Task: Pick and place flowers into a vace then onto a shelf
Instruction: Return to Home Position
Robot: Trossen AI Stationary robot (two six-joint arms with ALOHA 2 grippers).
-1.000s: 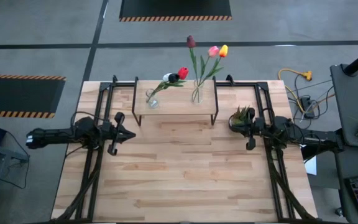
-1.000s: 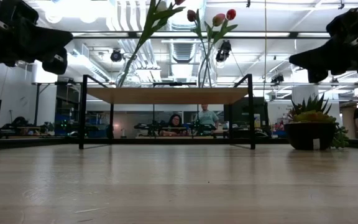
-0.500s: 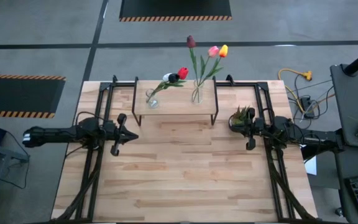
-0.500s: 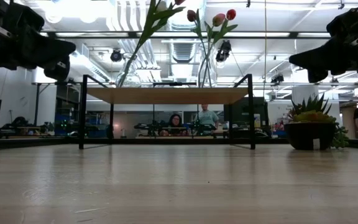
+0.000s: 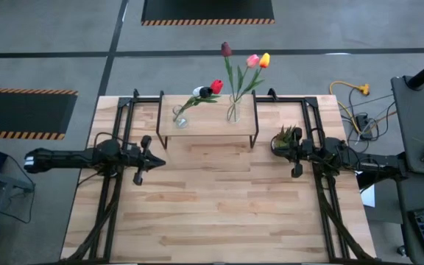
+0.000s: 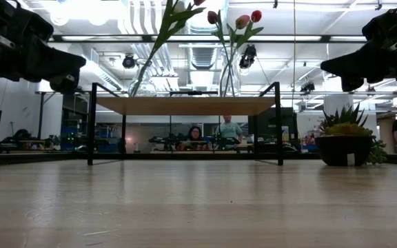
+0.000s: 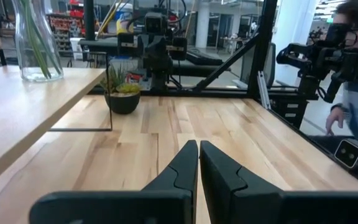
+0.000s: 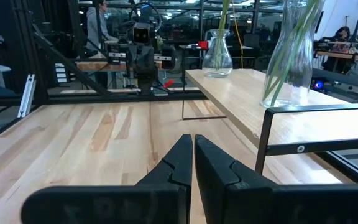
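The light-wood shelf (image 5: 207, 126) (image 6: 185, 105) stands on black legs near the table's far edge. Two glass vases stand on it on their bases. The left vase (image 5: 179, 118) holds a red tulip (image 5: 216, 86) and a white tulip (image 5: 201, 91), which lean right. The right vase (image 5: 232, 112) holds upright maroon, pink and orange-yellow tulips (image 5: 252, 60). My left gripper (image 5: 160, 161) (image 7: 199, 144) hovers shut left of and nearer than the shelf. My right gripper (image 5: 280, 151) (image 8: 193, 138) hovers shut to the shelf's right, beside the potted plant. Neither gripper touches anything.
A small spiky potted plant (image 5: 286, 136) (image 6: 344, 141) sits on the table right of the shelf, just by my right gripper. Black frame rails (image 5: 124, 118) run along both table sides. Bare wood tabletop (image 5: 219, 206) spreads toward the near edge. People show in the room beyond.
My left gripper has moved a little toward the table's right and sunk lower, staying shut. The right arm, vases and flowers have kept still.
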